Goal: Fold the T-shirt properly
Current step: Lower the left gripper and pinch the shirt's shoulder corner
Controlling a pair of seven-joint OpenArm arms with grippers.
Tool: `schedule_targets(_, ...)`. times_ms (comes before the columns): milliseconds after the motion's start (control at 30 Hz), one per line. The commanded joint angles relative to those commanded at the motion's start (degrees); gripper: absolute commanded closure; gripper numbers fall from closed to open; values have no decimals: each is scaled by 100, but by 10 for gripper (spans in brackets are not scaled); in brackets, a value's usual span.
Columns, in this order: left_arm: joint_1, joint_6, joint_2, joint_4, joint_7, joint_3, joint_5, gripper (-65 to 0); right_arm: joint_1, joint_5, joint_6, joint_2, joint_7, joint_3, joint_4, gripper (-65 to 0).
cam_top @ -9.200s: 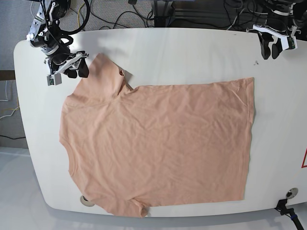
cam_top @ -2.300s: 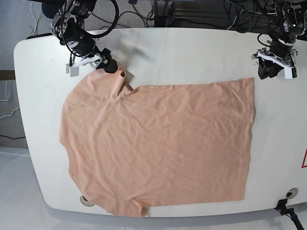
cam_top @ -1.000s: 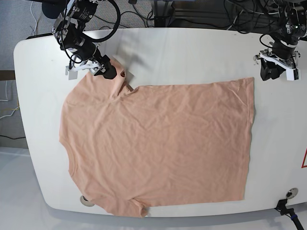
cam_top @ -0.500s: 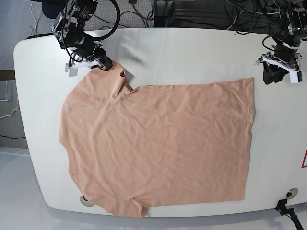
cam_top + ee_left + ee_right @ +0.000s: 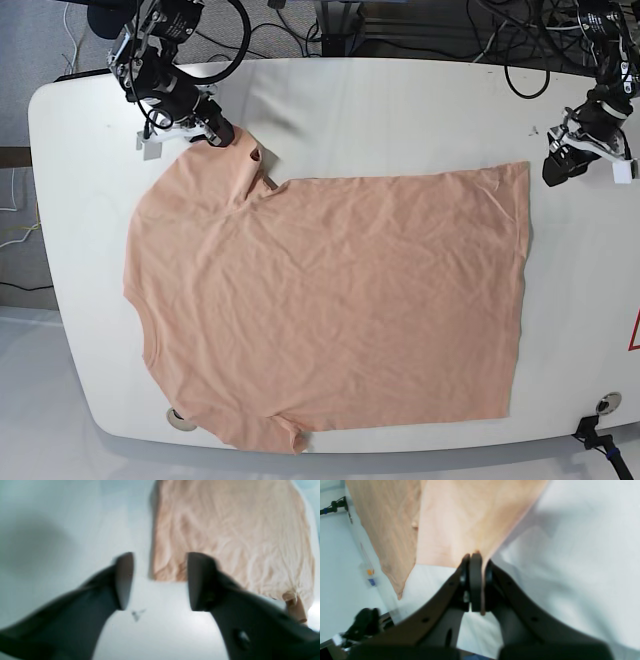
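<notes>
one wrinkled peach t-shirt (image 5: 330, 300), right gripper (image 5: 476, 555) pinching sleeve

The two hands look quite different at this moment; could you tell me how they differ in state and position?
The right hand is shut on the T-shirt, pinching the sleeve edge, while the left hand is open and holds nothing. The right hand touches cloth; the left hand sits over bare table, just short of the shirt's hem corner. Both have dark fingers and sit at the far edge of the shirt.
</notes>
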Motion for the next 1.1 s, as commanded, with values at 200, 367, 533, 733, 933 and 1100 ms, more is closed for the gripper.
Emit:
schedule_targets(200,0,0,9,-440,0,290,0,-405,18,0,0,0,0,0,-9,0)
schedule_targets(367,-193,0,35,-782,0,527,-18,-403,9,0,0,0,0,0,-18,0)
schedule_targets(533,-290,0,167,-941,0,580,-18,-403,-9,0,0,0,0,0,-9,0)
schedule_targets(733,-316,0,237,-949,0,958,-9,-403,-9,0,0,0,0,0,-9,0)
schedule_targets(933,-484,9,246,-958,0,1064,-9,-403,-18,0,0,0,0,0,-18,0)
schedule_targets(1100,-677,18,246,-1002,0,1064,-9,-401,-18,0,9,0,0,0,-18,0)
